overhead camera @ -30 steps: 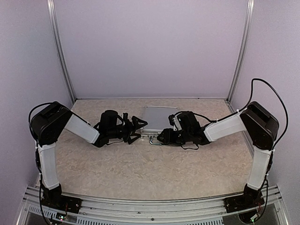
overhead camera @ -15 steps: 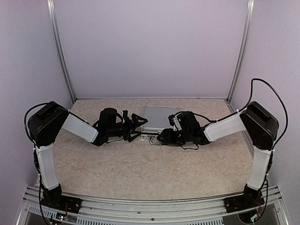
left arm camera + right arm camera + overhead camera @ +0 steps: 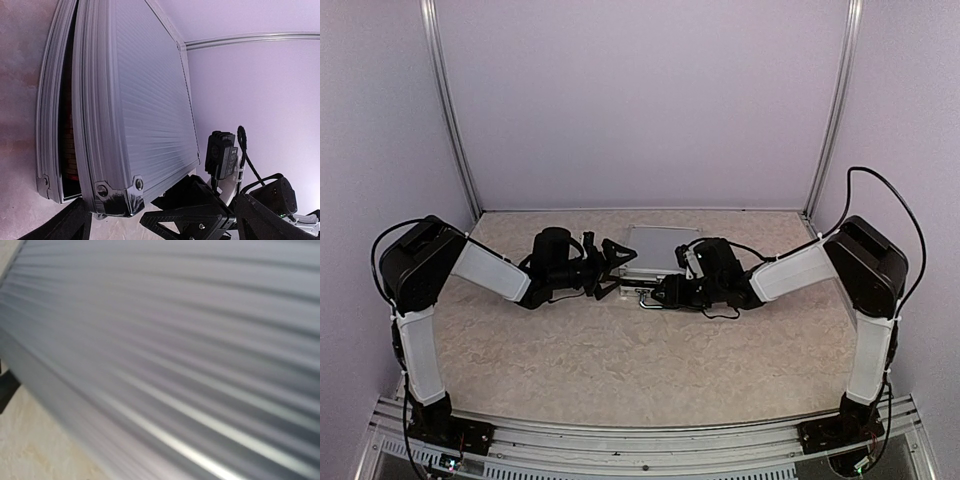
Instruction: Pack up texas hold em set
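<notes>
The left gripper [image 3: 617, 268], spread wide and empty, has a corner of the briefcase [image 3: 655, 247] between its fingers. The right gripper [image 3: 667, 290], opening unclear, sits at the front edge by the handle [image 3: 648, 303]. The lid [image 3: 135, 100] is slightly ajar, so this looks like the opening step; next, lift it further.

Both arms stretched low and inward, left pincer [image 3: 608, 266] spread wide, right pincer [image 3: 666, 291] pointing left, grip unclear
</notes>
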Action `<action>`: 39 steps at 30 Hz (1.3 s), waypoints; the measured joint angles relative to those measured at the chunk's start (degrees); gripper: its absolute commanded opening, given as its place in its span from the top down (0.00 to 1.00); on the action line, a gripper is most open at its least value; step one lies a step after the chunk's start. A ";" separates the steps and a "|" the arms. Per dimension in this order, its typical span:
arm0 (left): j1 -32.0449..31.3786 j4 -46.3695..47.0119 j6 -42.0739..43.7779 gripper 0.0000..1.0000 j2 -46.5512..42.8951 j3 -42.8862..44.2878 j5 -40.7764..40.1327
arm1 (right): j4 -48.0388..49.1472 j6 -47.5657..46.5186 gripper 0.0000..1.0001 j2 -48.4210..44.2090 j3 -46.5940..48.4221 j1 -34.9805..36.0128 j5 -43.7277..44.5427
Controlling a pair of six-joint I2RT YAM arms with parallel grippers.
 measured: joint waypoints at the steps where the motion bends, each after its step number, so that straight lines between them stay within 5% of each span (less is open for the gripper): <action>1: 0.00 0.00 0.00 0.01 0.00 0.00 0.00 | 0.15 0.00 0.40 0.07 0.00 0.02 -0.09; 39: -0.09 0.17 -0.09 0.01 0.83 -0.02 0.00 | 3.87 -1.88 0.40 1.25 -0.22 0.15 -1.42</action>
